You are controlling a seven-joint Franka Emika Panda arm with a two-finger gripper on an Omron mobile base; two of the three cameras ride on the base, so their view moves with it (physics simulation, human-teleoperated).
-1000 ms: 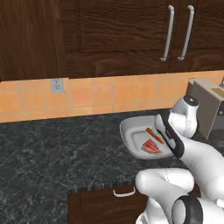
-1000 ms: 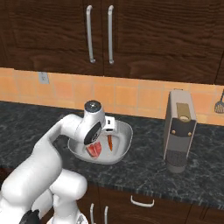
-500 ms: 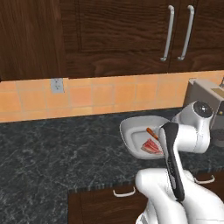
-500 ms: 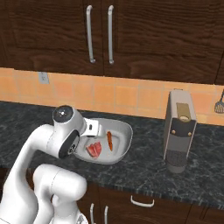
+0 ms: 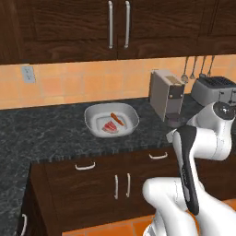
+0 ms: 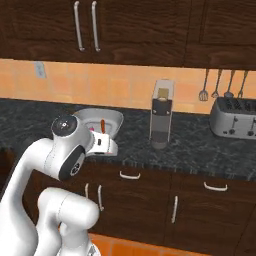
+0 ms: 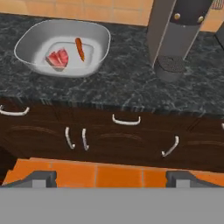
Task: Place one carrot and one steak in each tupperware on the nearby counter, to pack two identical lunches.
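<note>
**Tupperware, rounded tray: one lunch packed, hand backed off**

Tupperware (image 7: 61,46): the task's container, listed from the hand outward.

- Gripper (image 7: 111,178): jaws spread wide, nothing between them. It hangs off the counter's front edge, over the orange floor (image 7: 109,174), looking back at the drawers (image 7: 127,131).
- Counter (image 7: 127,83): black-grey marbled stone, just beyond the drawer fronts.
- Tupperware, rounded corners: sits on the counter, left of the coffee machine (image 5: 167,94) and well apart from it.
- Steak (image 7: 57,57): flat on the tray floor.
- Carrot (image 7: 79,48): lies inside the same tray, just beside the steak; a clear gap of tray floor shows between them.
- Toaster (image 6: 234,116): far right on the counter, under hanging utensils (image 6: 217,85).

Judgement: this tray looks complete; the second lunch is not yet packed.

Risks from here:
- Returning to this tray with another carrot or steak would leave the lunches unequal.
- With the hand above counter height in front of the drawers, a swing down toward the counter could clip its edge or nudge the tray.
- The coffee machine stands close to any path rightward.
</note>
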